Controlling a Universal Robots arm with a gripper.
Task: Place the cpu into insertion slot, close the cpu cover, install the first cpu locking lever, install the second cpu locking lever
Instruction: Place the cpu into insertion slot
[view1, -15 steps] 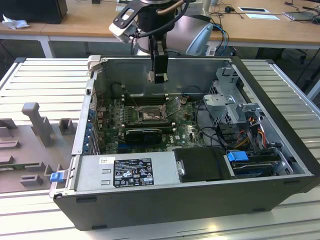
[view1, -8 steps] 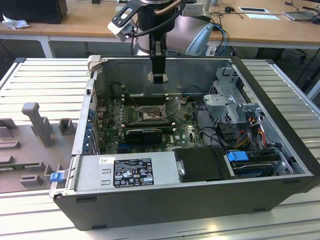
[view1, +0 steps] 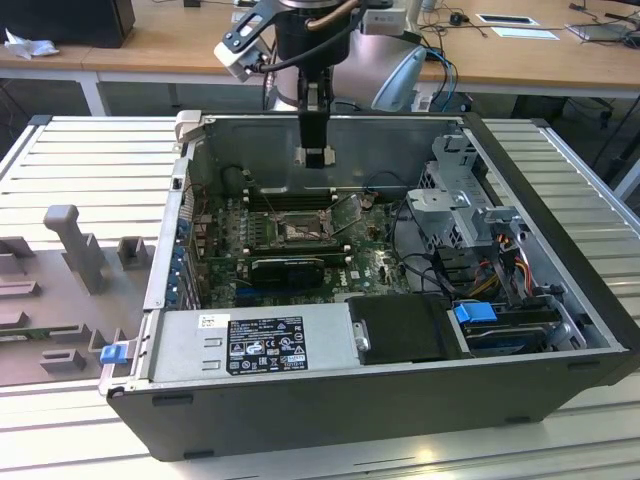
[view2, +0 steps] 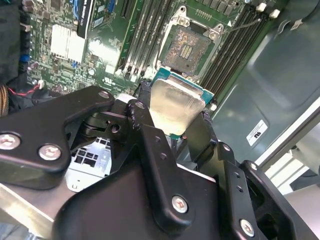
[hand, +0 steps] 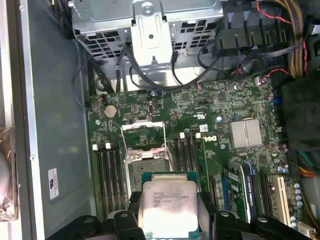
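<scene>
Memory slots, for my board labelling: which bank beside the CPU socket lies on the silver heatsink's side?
The bank between the insertion slot and the heatsink; the other bank lies toward the grey case wall.

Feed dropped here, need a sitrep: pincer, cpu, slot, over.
Pincer shut on the cpu, above the motherboard. Insertion slot bare, cpu cover open. Path between looks clear.

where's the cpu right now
The cpu is clamped in the gripper, hanging above the motherboard inside the open computer case; in both wrist views it is just short of the empty insertion slot.
</scene>
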